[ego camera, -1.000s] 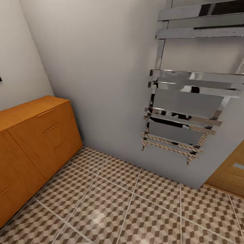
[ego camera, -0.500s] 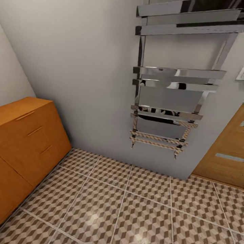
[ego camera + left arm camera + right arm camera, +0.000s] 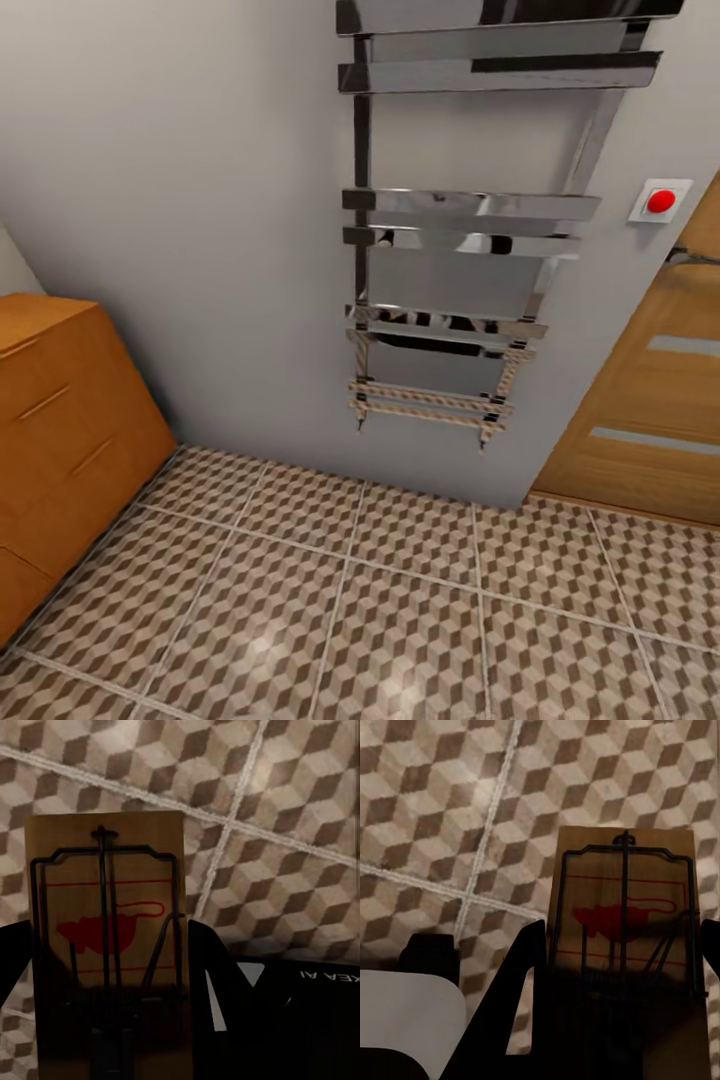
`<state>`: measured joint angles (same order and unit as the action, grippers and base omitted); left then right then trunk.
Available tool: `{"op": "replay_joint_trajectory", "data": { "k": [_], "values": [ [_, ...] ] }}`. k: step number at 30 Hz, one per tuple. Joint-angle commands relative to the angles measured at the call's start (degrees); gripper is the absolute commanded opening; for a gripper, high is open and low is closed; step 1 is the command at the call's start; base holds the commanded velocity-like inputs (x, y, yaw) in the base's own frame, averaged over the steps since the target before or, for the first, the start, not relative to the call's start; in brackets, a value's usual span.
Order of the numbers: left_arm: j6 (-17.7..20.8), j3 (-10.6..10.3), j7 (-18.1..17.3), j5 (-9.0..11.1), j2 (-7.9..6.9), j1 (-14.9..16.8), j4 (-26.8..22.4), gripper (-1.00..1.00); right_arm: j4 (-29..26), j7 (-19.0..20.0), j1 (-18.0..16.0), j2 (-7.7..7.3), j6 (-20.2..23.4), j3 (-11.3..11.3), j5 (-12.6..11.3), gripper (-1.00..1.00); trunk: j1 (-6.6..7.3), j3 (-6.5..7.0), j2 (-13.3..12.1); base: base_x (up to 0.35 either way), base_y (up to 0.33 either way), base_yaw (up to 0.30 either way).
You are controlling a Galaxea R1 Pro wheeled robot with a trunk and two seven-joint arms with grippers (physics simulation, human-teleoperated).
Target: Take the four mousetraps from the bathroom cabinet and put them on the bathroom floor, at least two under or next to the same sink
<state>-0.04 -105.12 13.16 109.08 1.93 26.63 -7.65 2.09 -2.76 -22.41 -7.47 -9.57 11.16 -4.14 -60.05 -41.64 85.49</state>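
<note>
Ahead of you, a chrome ladder-style towel rail with flat horizontal bars is fixed to the plain grey wall. Its bars reflect the room; the lowest ones mirror a cube pattern. Just beside the rail, you see a small white square wall plate with a round red button. Next to that plate stands an orange-brown wooden door with pale horizontal glazed strips, its metal handle just below the plate's level.

cabinet at left on cube-patterned floor, chrome towel rail on wall.
</note>
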Motion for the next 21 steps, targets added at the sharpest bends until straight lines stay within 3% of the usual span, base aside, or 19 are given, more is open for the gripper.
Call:
{"op": "replay_joint_trajectory", "data": {
  "k": [1, 21],
  "values": [
    [0.1, 0.0, 0.0, -0.2, 0.0, 0.0, 0.0, -1.0, 0.0, 0.1, 0.0, 0.0, 0.0, 0.0, -0.1, -1.0, 0.0, -0.06, 0.0, 0.0, 0.0, -0.228],
    [0.1, 0.0, -0.1, -0.2, 0.09, 0.0, -0.5, -1.0, 0.1, 0.1, 0.0, 0.0, 0.1, 0.0, -0.1, -1.0, 0.0, -1.27, 0.0, 0.0, 0.0, -0.228]
  ]
}}
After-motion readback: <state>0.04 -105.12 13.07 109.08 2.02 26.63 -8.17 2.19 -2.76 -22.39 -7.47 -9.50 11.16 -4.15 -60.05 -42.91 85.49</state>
